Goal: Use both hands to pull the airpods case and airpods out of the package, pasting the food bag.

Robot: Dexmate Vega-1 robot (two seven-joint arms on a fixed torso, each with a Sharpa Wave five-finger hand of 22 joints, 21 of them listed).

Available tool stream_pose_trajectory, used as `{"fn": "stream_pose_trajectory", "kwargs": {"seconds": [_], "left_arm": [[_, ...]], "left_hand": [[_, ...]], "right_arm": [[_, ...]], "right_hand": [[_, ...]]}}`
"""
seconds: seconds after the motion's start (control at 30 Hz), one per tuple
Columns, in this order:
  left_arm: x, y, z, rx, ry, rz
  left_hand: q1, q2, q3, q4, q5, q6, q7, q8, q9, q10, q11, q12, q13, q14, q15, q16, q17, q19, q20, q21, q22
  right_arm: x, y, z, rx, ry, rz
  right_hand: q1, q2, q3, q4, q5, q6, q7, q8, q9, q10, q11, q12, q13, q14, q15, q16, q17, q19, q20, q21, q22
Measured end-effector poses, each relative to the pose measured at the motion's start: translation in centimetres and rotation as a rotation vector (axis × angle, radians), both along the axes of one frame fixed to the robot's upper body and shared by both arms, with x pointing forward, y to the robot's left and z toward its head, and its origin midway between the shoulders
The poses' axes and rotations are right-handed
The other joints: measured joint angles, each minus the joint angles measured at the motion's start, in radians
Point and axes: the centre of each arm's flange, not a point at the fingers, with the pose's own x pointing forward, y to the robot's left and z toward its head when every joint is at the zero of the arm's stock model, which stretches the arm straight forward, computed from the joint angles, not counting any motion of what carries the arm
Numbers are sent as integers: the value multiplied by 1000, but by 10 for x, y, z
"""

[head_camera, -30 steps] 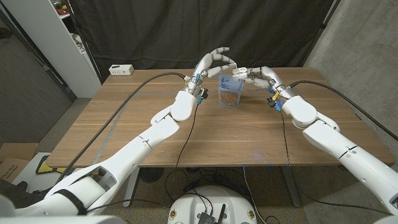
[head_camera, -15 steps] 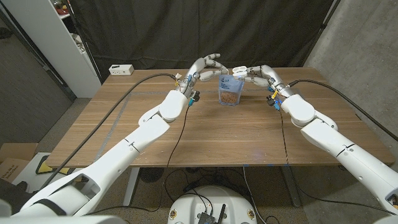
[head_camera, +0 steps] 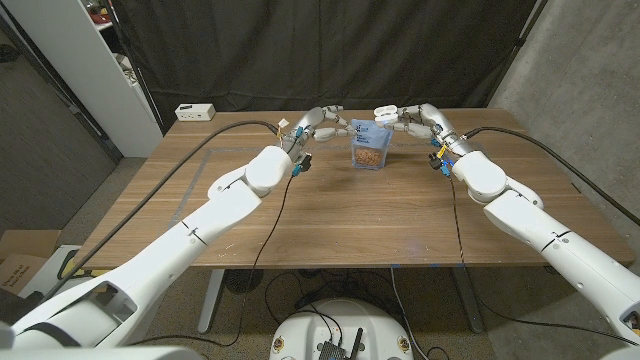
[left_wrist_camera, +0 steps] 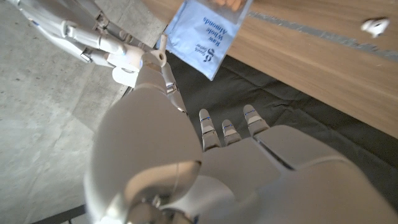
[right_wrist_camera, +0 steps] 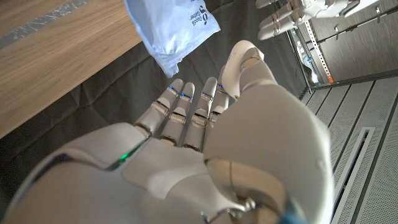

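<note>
Food bag point(head_camera: 368, 146) standing up near far edge of wooden table point(head_camera: 330, 215), between two hands. Blue top, nuts showing at bottom. Right hand point(head_camera: 417, 119) pinching small white airpods case point(head_camera: 385, 113) just above bag's right corner. Left hand point(head_camera: 318, 122) hanging just left of bag, fingers spread, holding small white earbud. White box point(head_camera: 194, 112) sitting at far left corner.
</note>
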Motion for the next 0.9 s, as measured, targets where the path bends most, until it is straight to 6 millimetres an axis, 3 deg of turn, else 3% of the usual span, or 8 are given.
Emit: {"fn": "stream_pose_trajectory", "kwargs": {"seconds": [0.1, 0.23, 0.77, 0.83, 0.9], "left_arm": [[1, 5, -5, 23, 33, 38], [-1, 8, -10, 68, 60, 80], [17, 21, -32, 186, 198, 222], [20, 21, -34, 199, 206, 237], [24, 20, -36, 227, 215, 261]], "left_hand": [[0, 0, 0, 0, 0, 0, 0, 0, 0, -2, 1, 0, -4, -2, 2, 0, 0, -7, 3, 0, 0], [0, 0, 21, -20, -4, 0, 0, 0, 0, -10, 1, 0, -9, -2, 2, 6, 0, -11, -1, 0, 0], [-6, 6, 24, -18, -2, 2, 2, 0, 0, -44, -4, -4, -30, -30, -5, 9, 0, -17, 3, 0, 0], [-6, 6, 25, -19, -2, 2, 2, 0, 0, -55, -6, -4, -33, -38, -6, 9, 0, -21, -1, 0, 0], [-14, 3, 27, -22, -2, 2, 2, 0, 0, -56, -6, -4, -35, -39, -7, 9, 0, -28, 3, 0, 0]], "right_arm": [[-1, 0, 0, -2, -1, 1], [-1, 1, 0, -3, 0, 4], [-1, 1, -2, 2, 11, 10], [0, 0, -2, 3, 12, 9], [0, 0, -2, 6, 13, 6]], "right_hand": [[0, 0, 0, 0, -1, 0, 0, 0, 0, 0, 0, 0, 4, 0, 0, 0, 0, 0, 0, 0, 0], [-3, 2, 0, 0, -7, 0, 0, 0, 0, 0, 0, 0, 5, 0, 0, 0, 5, 0, 0, 0, 0], [16, 2, -2, -1, -15, 4, 4, 0, -1, -11, 0, 0, 9, -5, -5, 0, 5, 0, 0, 0, 0], [16, 2, -2, -1, -17, 4, 4, 0, -63, -11, 0, 0, 9, -5, -5, 0, 5, 0, 0, 0, 0], [16, 2, -2, -1, -19, 4, 4, 0, -63, -11, 0, 0, 9, -5, -5, 0, 5, 0, 0, 0, 0]]}}
